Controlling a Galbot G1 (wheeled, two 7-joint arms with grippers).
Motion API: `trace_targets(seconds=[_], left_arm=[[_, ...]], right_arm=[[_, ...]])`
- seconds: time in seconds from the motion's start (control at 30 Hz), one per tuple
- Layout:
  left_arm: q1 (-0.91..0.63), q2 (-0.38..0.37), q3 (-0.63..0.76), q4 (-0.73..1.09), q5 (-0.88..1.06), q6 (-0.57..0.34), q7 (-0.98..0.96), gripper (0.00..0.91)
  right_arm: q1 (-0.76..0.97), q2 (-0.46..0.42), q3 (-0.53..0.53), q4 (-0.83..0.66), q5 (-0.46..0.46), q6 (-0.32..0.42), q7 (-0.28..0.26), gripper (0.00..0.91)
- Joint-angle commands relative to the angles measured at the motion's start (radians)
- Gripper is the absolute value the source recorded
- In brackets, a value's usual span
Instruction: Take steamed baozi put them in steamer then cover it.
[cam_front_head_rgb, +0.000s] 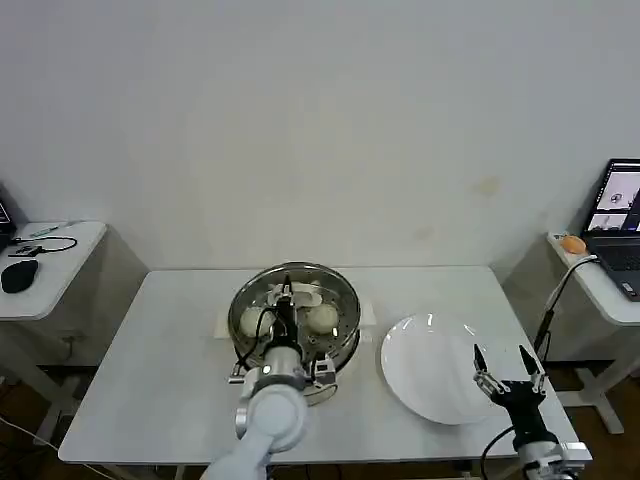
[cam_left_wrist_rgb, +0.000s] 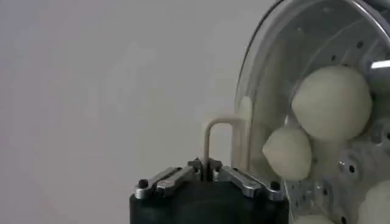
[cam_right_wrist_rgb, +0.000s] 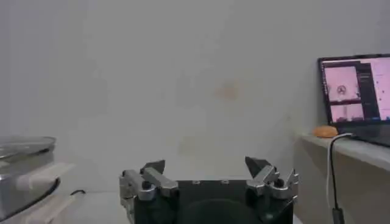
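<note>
The left arm (cam_front_head_rgb: 272, 400) is chunky rounded silver-white segments with a black cable looping off the wrist. Both grippers are black blocks with silvery metal finger links and small dark screws. The right gripper (cam_front_head_rgb: 508, 372) has black pointed fingertips (cam_right_wrist_rgb: 155, 167), plus a thin black cable trailing near its base.
</note>
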Motion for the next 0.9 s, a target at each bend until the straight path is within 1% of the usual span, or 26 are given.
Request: trace_targets(seconds=[0.03,0.9], left_arm=[[0.008,0.004,-0.007,-0.006,0.002,0.0,0.004,0.0],[0.015,-0.016,-0.01,0.015,-0.006,-0.016,-0.008,0.0]], right_arm=[[0.001,0.001,-0.001,-0.001,-0.002,0.001,0.0,0.907],[-0.01,0.007,0.001,0.005,-0.004,0.007,-0.002,0.907]])
